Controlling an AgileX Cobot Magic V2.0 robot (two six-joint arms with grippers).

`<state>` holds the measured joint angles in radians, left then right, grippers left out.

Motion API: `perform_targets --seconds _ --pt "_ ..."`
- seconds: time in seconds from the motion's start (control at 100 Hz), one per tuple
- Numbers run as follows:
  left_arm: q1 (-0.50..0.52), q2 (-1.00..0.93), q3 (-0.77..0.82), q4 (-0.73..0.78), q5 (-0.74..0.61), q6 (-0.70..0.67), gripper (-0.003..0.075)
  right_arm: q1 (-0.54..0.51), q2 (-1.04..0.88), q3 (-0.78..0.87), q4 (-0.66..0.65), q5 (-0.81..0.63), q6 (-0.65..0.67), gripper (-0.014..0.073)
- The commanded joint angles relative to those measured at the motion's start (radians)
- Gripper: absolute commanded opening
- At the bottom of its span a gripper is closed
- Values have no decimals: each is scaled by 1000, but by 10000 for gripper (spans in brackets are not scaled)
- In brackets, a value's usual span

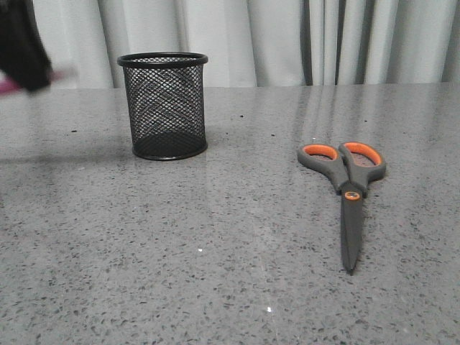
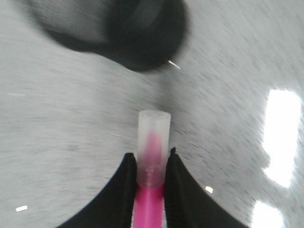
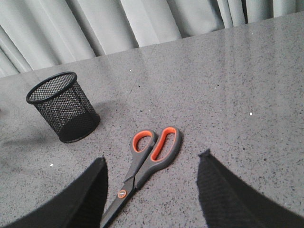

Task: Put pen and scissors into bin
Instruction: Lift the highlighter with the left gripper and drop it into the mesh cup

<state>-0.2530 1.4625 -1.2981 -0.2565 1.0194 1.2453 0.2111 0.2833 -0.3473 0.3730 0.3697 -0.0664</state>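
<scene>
Carrying the pen [image 2: 151,156] toward the bin [image 1: 164,106], left gripper [image 2: 150,166] pinching it just below the pale cap.

Best brought over the rim, tipped upright, lowered cap-first or tail-first into the mesh, then released; blurred at the left edge of the front view. Scissors [image 1: 348,188] lying flat to the right, well apart from the bin, in front of the right gripper [image 3: 152,190], spread and empty.

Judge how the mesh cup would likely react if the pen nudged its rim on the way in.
The bin looks light, being open wire mesh, so a nudge might slide it on the glossy table. It stands taller than its base is wide, so a push at the rim could tip it. Nothing braces it; the scissors lie apart.
</scene>
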Motion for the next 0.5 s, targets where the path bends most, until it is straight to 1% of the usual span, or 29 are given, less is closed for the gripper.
perform_targets --seconds 0.0,0.04,0.09,0.15,0.19,0.24,0.33,0.38,0.45,0.49 --pt "40 -109 -35 -166 -122 -30 -19 0 16 -36 -1 -61 -16 378" --pt "55 -138 -35 -247 -159 -30 -19 0 16 -36 -1 -61 -16 378" --pt "72 -167 -35 -389 -212 -15 -19 0 16 -36 5 -61 -16 378" --pt "77 -184 -35 -557 -250 50 -19 0 16 -36 19 -61 -16 378" --pt "77 -189 -35 -653 -255 117 -19 0 16 -36 33 -61 -16 378" --pt "77 -189 -35 -813 -243 194 -19 0 16 -36 51 -61 -16 378" --pt "75 -183 -30 -1031 -241 294 -19 0 16 -36 69 -61 -16 378" --pt "75 -178 -20 -1175 -241 363 -19 0 16 -36 74 -61 -16 378" --pt "75 -157 -7 -1327 -238 441 -19 0 16 -36 87 -61 -16 378" --pt "75 -140 -2 -1390 -227 475 -19 0 16 -36 96 -59 -16 378"
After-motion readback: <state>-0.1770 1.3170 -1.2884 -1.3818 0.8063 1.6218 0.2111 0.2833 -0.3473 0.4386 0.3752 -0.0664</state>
